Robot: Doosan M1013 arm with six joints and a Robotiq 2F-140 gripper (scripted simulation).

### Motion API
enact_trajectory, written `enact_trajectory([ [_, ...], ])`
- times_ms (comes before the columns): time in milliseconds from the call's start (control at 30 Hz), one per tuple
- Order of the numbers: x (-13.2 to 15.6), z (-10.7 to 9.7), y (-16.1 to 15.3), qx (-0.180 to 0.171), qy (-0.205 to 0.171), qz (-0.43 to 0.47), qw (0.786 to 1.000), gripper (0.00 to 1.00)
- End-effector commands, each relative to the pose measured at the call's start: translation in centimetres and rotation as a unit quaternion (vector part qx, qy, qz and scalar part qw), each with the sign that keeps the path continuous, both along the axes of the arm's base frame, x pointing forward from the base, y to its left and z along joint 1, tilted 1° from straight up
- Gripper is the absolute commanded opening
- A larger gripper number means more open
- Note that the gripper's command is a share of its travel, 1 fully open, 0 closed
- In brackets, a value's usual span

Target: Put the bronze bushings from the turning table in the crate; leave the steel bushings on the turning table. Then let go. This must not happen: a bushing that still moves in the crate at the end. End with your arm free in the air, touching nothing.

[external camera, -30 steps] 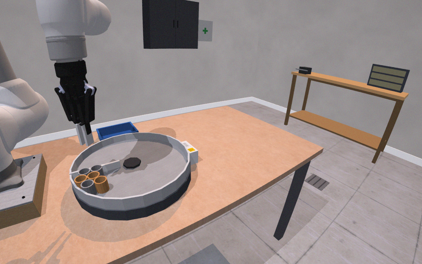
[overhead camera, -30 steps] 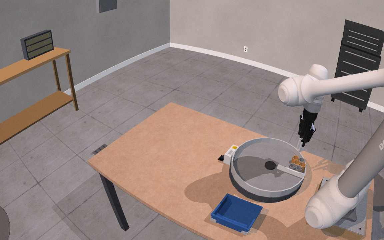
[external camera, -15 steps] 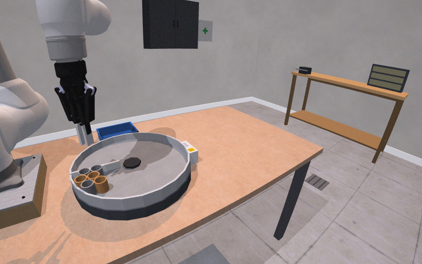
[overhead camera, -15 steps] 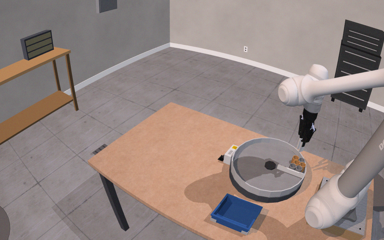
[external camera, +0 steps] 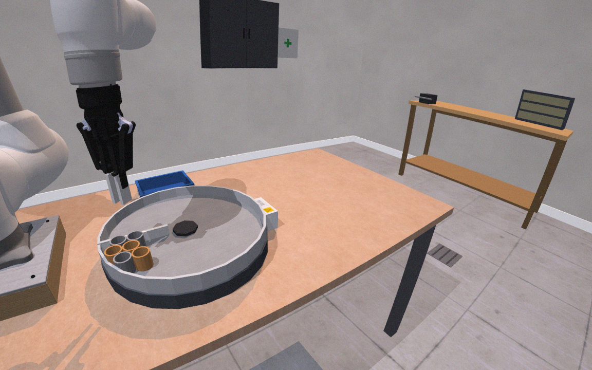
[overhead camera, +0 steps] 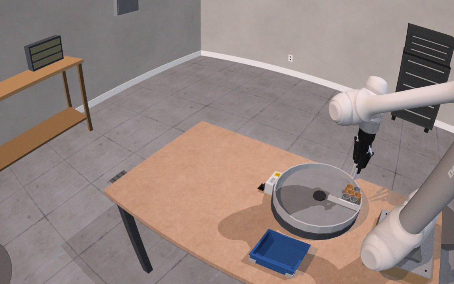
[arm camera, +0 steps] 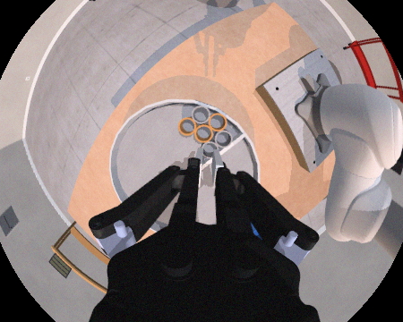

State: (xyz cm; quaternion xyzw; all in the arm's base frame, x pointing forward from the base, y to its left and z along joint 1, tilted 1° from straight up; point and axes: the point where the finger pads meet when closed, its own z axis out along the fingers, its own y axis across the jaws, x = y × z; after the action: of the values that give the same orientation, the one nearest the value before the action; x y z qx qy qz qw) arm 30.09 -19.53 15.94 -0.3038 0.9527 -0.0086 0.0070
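Note:
Three bronze bushings (overhead camera: 347, 191) (external camera: 142, 261) (arm camera: 180, 130) and three steel bushings (overhead camera: 346, 197) (external camera: 124, 264) (arm camera: 223, 145) stand upright in one tight cluster on the turning table (overhead camera: 320, 229) (external camera: 187, 283), near its wall and its divider. The blue crate (overhead camera: 269, 261) (external camera: 145, 188) is empty in the top view; only a sliver shows in the wrist view. My gripper (overhead camera: 354, 175) (external camera: 119, 202) (arm camera: 207, 156) is shut with nothing held, a narrow gap between its pale fingertips. It hangs above the turning table's edge region, clear of the bushings. In the wrist view the fingertips partly cover one steel bushing.
A pale divider (overhead camera: 343, 202) (external camera: 156, 233) runs from the dark hub (overhead camera: 319, 195) (external camera: 184, 227) to the wall beside the bushings. A white box (overhead camera: 270, 184) (external camera: 268, 216) with a yellow label sits against the turning table's outside. The arm's base plate (external camera: 17, 280) (arm camera: 295, 105) is nearby.

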Motion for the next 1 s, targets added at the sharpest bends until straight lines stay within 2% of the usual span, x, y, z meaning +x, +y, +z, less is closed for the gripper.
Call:
enact_trajectory([
  [0,0.0,0.0,0.0,0.0,0.0,0.0,1.0,0.1],
  [400,0.0,0.0,0.0,0.0,0.0,0.0,1.0,0.1],
  [433,0.0,0.0,0.0,0.0,0.0,0.0,1.0,0.28],
  [733,0.0,-0.3,-0.3,0.001,0.0,-0.028,1.0,0.28],
  [967,0.0,-1.4,-1.3,0.002,-0.002,-0.139,0.99,0.28],
])
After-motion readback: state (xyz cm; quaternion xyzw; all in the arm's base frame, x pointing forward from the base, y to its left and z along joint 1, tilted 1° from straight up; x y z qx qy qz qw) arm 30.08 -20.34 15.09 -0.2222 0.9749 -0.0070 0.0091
